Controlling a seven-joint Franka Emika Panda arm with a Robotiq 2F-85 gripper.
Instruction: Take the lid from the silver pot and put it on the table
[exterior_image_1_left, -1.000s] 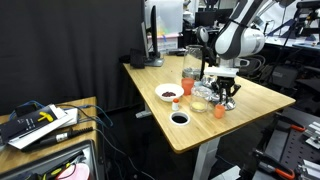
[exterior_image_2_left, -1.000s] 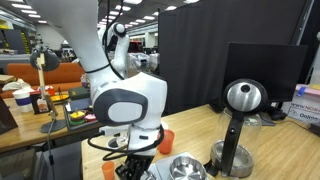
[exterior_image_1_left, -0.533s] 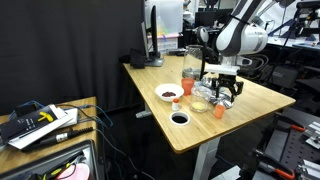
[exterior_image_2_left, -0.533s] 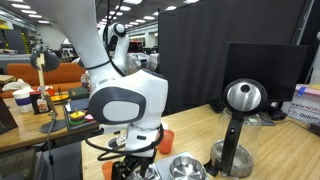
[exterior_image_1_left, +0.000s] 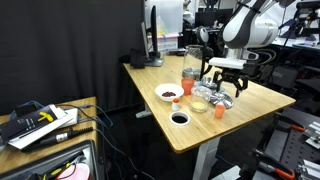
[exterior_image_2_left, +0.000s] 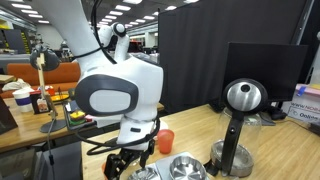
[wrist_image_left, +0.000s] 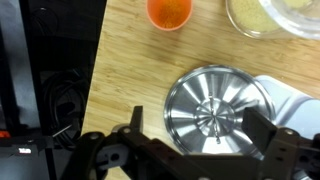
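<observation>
Pincer (wrist_image_left: 195, 122), jaws spread wide and holding nothing, has risen clear of the lid (wrist_image_left: 213, 112), which lies tilted just beside the silver pot (exterior_image_2_left: 185, 166), one edge resting on the grey base, so the task looks all but finished, with only a retreat left.

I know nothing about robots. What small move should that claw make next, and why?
Probably a straight lift up and away. In the wrist view the lid leans with one edge on the grey base, and the gripper has its jaws open on either side, not touching it. In an exterior view the silver pot looks uncovered. The lid seems already delivered.
</observation>
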